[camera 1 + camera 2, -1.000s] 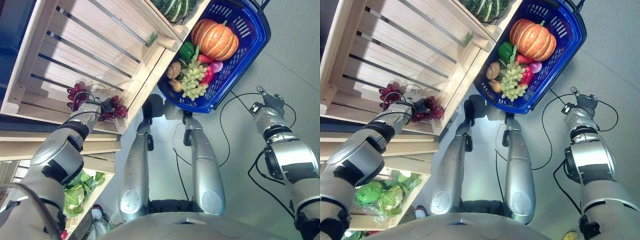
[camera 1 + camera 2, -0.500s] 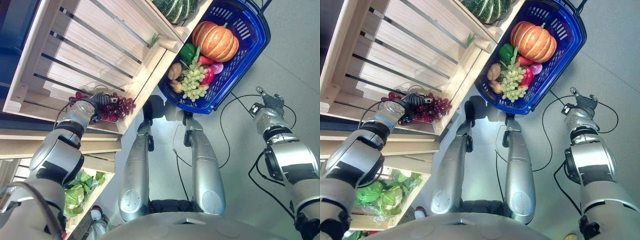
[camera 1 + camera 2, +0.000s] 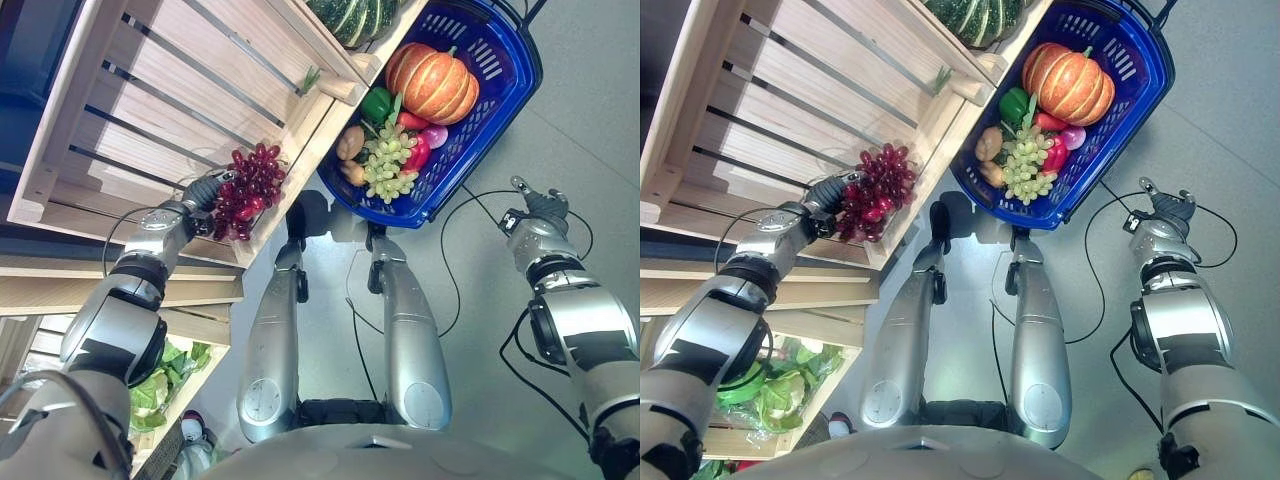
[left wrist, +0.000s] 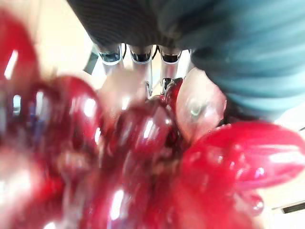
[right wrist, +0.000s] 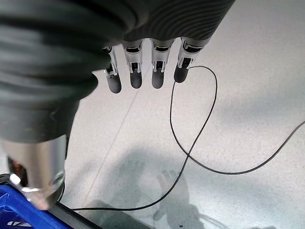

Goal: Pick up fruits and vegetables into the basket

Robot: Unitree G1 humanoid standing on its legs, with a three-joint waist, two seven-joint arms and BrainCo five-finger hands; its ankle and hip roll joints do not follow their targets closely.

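Observation:
A bunch of dark red grapes hangs above the front edge of the wooden crate, with my left hand shut on it. Close up, the red grapes press against that hand's fingers. The blue basket sits on the floor at the upper right, holding an orange pumpkin, green grapes, a green pepper, a potato and red pieces. My right hand hangs open over the floor to the right of the basket, its fingers straight.
A striped green squash lies in a crate just left of the basket. Leafy greens sit on a lower shelf at the bottom left. Grey floor spreads out to the right of the basket.
My left hand has lifted the red grapes off the crate floor and carried them right, up to the crate's front edge. The right hand has stayed still.

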